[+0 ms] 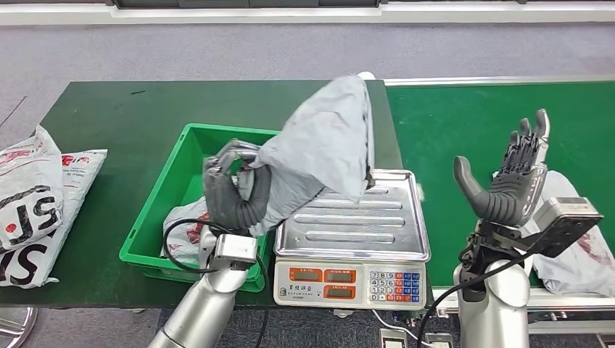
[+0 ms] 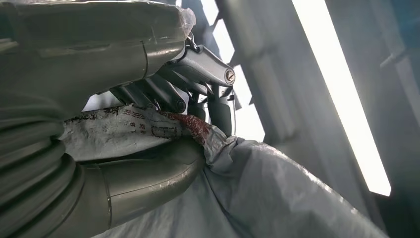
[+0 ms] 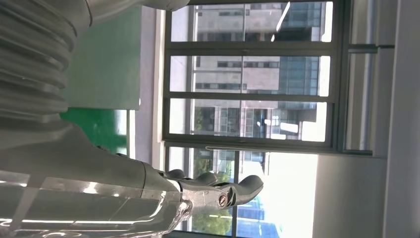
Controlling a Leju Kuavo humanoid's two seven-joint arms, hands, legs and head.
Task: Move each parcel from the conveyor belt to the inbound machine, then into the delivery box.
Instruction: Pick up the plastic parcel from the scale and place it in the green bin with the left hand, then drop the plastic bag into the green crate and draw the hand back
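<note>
White printed bags (image 1: 32, 199) are lying at the left edge of the head view, overhanging the dark green table (image 1: 109, 123). Grey floor (image 1: 217, 47) is stretching across the top of the frame. In the right wrist view, a large window (image 3: 247, 89) is filling the centre, with buildings (image 3: 277, 74) showing through it beyond the glass.

Bin (image 1: 156, 210) left of scale (image 1: 352, 235); conveyor (image 1: 464, 119) right; held parcel (image 1: 326, 145) above both.
</note>
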